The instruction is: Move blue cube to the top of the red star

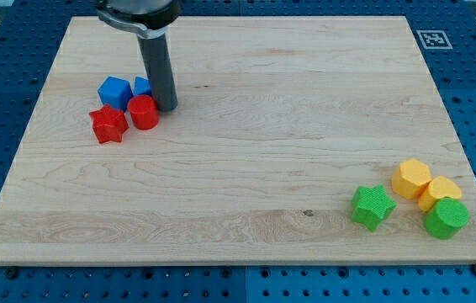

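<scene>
My tip (167,107) rests on the wooden surface (246,135) just right of the red cylinder (144,112) — no jaws here, only a rod. The blue cube (114,91) sits just above the red star (108,124), touching it; another blue block (141,85) hides partly behind the rod.

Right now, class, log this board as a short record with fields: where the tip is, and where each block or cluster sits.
Tip: my tip stands at the view's right of the upper-left cluster, beside the red cylinder
Blue cube: blue cube just above the red star
Second blue block: partly hidden behind the rod
Lower-right cluster: green star, green cylinder, two orange blocks
Surface: wooden board
</scene>
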You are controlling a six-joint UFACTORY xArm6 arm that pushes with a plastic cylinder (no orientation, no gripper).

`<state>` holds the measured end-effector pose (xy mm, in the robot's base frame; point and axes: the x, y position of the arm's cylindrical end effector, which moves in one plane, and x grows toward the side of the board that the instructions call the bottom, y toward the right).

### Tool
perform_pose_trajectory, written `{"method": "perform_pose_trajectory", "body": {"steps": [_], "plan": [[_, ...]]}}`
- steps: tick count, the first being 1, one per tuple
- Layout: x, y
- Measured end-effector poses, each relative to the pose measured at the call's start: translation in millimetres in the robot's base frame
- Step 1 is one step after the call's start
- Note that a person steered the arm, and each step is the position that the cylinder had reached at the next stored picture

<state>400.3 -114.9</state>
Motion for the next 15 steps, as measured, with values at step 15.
{"method": "perform_pose_trajectory", "body": {"steps": [15], "plan": [[-32.2,-72.4]]}}
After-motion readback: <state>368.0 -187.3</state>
